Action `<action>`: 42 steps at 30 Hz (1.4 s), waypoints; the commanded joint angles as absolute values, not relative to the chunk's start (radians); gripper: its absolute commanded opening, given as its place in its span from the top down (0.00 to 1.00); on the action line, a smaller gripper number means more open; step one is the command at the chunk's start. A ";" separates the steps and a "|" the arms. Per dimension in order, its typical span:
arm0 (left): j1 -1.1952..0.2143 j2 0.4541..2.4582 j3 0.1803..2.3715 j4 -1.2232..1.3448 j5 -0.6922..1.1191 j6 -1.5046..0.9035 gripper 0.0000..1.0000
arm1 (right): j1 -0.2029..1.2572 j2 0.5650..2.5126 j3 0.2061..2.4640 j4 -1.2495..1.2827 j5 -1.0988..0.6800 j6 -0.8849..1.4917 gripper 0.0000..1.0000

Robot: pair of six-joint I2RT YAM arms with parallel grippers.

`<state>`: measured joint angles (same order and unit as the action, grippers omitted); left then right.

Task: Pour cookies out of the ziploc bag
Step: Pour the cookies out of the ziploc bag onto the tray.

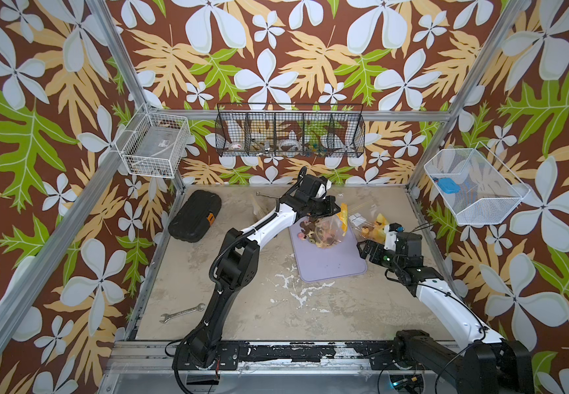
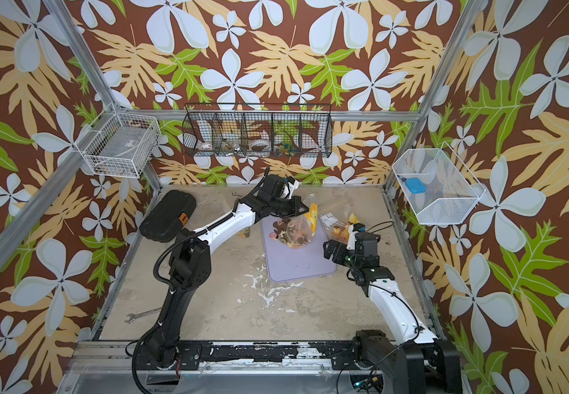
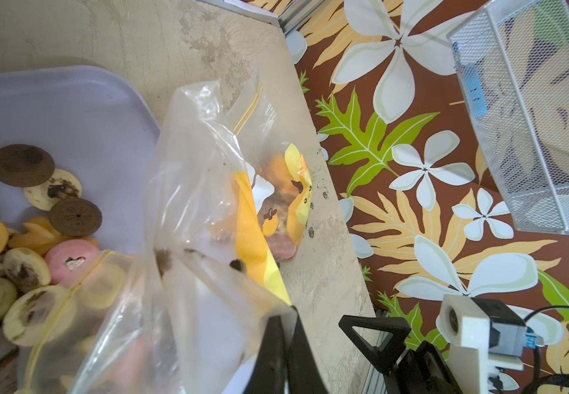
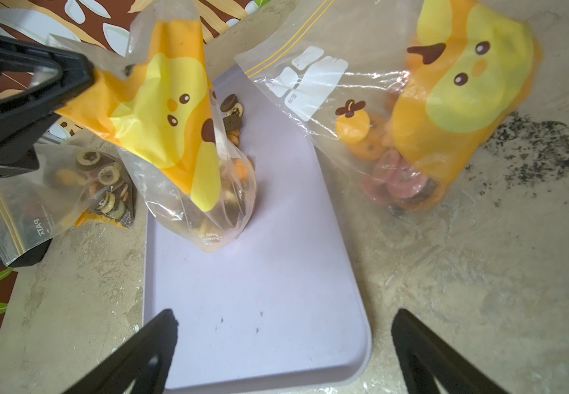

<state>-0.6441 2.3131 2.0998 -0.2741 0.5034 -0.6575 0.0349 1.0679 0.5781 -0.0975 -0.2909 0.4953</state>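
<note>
Right end effector wide open, empty, low over tray. Left end effector shut on ziploc bag top end, mouth down on tray; cookies partly out. Bag prob. thin, slippery, floppy & cookies brittle: grip film corners, shake gently.

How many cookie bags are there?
3. One bag hangs from the left jaws over the tray; a second bag lies near the right arm; a third bag lies beside the left arm. Others may be hidden.
</note>
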 commanded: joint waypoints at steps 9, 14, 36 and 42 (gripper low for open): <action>-0.641 2.232 1.992 -0.234 0.537 -0.687 1.00 | 0.022 1.044 0.571 -0.121 -0.297 0.479 0.00; -0.641 2.098 1.864 -0.177 0.534 -0.703 1.00 | 0.020 1.048 0.568 -0.111 -0.296 0.484 0.00; -0.606 1.941 1.537 -0.050 0.509 -0.702 1.00 | 0.019 1.053 0.565 -0.111 -0.286 0.484 0.00; -0.603 2.035 1.480 -0.017 0.525 -0.693 1.00 | 0.019 1.054 0.557 -0.104 -0.304 0.489 0.00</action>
